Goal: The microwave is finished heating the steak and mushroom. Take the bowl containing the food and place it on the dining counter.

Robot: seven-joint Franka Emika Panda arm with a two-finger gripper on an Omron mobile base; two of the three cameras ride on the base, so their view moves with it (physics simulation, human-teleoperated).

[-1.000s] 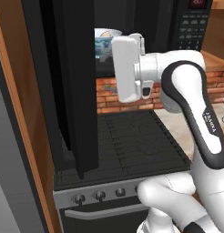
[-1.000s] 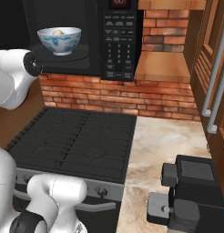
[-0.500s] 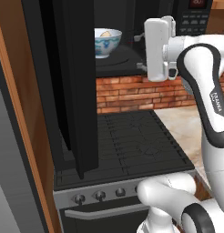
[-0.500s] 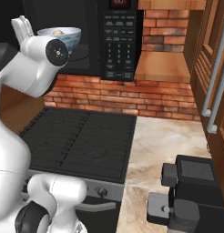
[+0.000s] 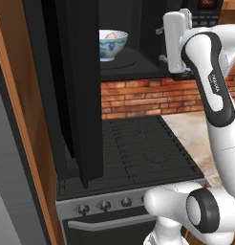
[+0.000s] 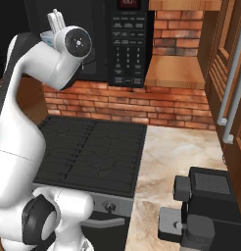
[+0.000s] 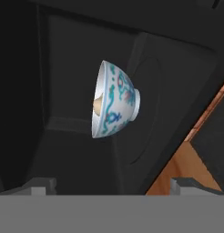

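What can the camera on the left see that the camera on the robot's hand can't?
Left base view alone: the swung-open microwave door, the black stove with its knobs and the robot's arm. Hand view alone: the bowl seen rolled sideways, with the finger tips at the bottom. Both: the bowl sitting inside the microwave, with something pale peeking over its rim.
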